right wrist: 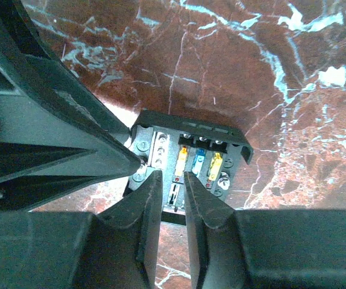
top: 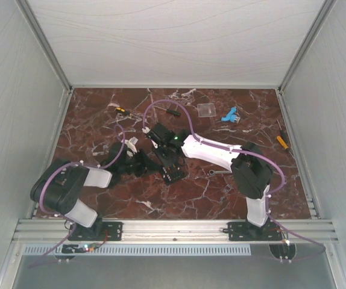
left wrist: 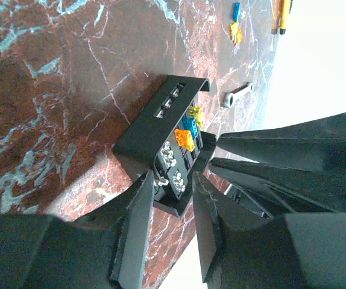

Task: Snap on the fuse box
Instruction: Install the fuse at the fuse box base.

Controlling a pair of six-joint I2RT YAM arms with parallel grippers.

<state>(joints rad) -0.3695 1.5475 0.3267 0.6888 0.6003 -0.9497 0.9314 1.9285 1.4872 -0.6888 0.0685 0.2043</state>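
Note:
The fuse box (top: 174, 175) is a small black open box lying on the marble table, with orange, blue and yellow fuses on its face (right wrist: 198, 159). In the left wrist view the box (left wrist: 161, 129) has its near end between my left gripper's (left wrist: 173, 180) fingertips, which touch it on both sides. My right gripper (right wrist: 172, 177) stands over the box's near edge, its jaws a narrow gap apart with nothing between them. It also shows in the left wrist view (left wrist: 215, 150), tips at the box's side. No cover is on the box.
A flat clear plate (top: 207, 109), a blue part (top: 230, 115) and a small black part (top: 173, 111) lie at the back. A yellow-handled screwdriver (top: 282, 140) lies at the right, another tool (top: 120, 110) at the back left. A small wrench (top: 217, 172) lies right of the box.

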